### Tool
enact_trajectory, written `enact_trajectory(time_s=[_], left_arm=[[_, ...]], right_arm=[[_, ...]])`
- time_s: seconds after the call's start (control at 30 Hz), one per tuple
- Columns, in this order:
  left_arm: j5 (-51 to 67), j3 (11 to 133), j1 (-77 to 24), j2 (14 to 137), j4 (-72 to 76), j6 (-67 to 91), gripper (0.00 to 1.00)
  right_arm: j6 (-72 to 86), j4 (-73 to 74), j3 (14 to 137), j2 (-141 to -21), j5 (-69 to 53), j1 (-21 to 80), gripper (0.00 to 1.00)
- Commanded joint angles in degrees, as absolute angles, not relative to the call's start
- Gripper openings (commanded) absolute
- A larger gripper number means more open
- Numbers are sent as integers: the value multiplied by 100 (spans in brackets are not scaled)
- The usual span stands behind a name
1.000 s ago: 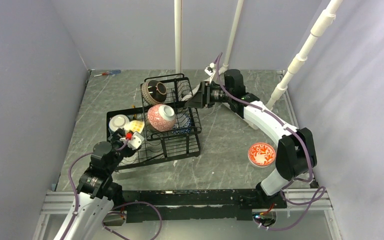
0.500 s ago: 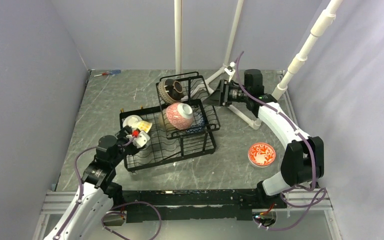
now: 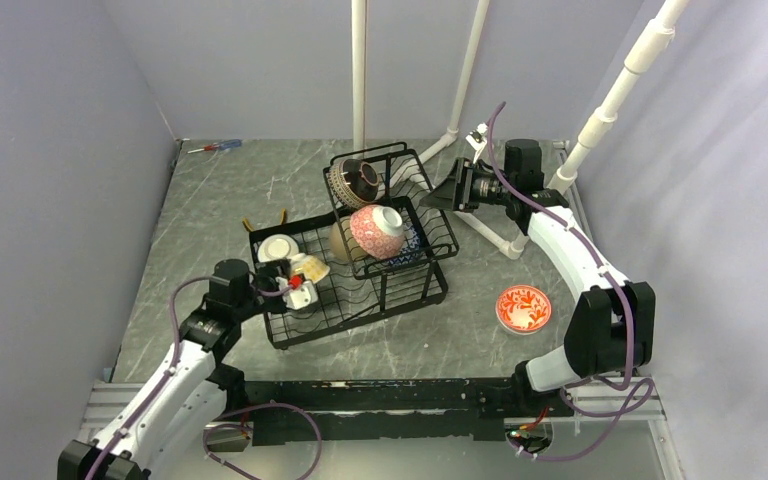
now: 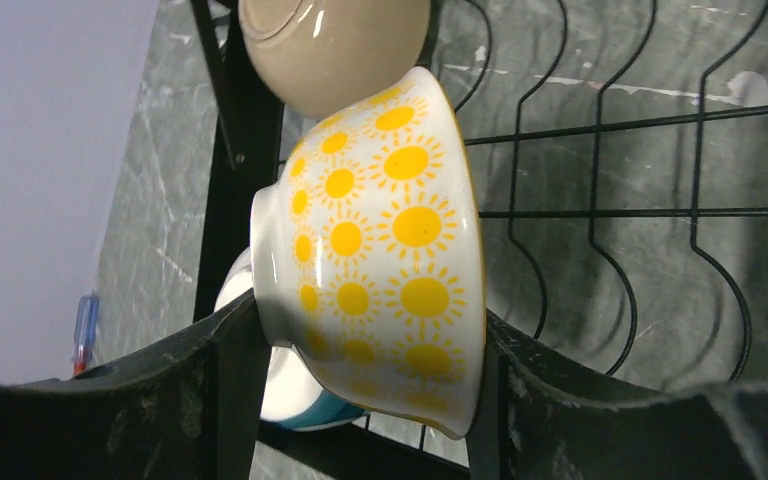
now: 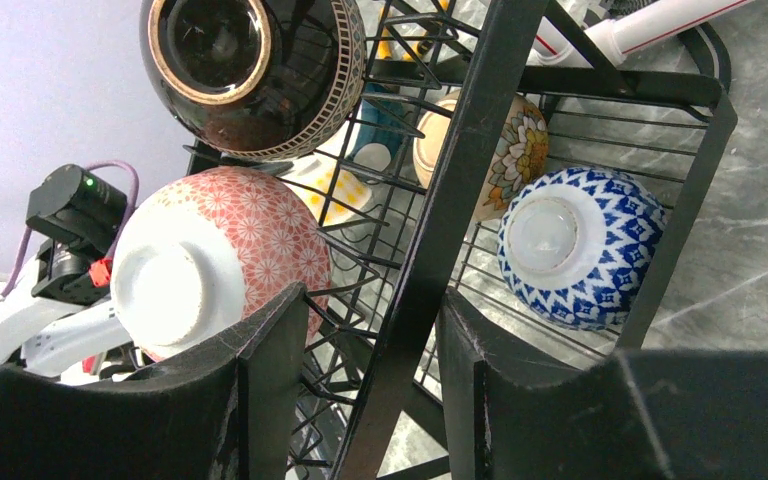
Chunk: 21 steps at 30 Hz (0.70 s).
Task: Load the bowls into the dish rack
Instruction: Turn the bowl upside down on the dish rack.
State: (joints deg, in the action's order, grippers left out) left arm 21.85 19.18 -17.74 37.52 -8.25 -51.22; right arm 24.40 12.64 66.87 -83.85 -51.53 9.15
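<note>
The black wire dish rack (image 3: 360,308) stands mid-table with its slanted upper basket (image 3: 405,165) at the back. My left gripper (image 3: 298,287) (image 4: 370,328) is shut on the yellow dotted bowl (image 4: 380,230) (image 3: 310,267) over the rack's left end, next to a beige bowl (image 4: 330,40) and a teal bowl (image 4: 295,405). My right gripper (image 3: 442,197) (image 5: 370,300) straddles a rack bar (image 5: 460,170), jaws open with a gap on the left side. In the rack lie a brown striped bowl (image 5: 250,70), a pink-red bowl (image 5: 230,240) and a blue-white bowl (image 5: 580,245). A red patterned bowl (image 3: 523,308) sits on the table.
White pipe legs (image 3: 495,232) run along the table just right of the rack, under my right arm. A screwdriver (image 3: 215,146) lies at the back left. A white bowl (image 3: 278,247) and a floral bowl (image 5: 505,150) also sit in the rack.
The dish rack has slid to the right with its bowls. Both grippers moved right with it; the left arm has stretched out further, still holding the yellow bowl.
</note>
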Motion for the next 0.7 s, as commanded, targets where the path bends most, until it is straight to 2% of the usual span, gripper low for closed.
enact_trajectory(time_s=[0.0,0.43,0.67], left_arm=[[2731,2211,-1944,3933,-443,-6068,2],[1135,1944,-3342,5066,1047,-6526,3],[1092,2107,-3626,5273,322,-6879,3]], right_arm=[[2156,1178,6673,-8217,-4782,711,0],[2275,1019,6589,-8254,-4891,704,0],[2286,971,6501,-8222,-4894,701,0]])
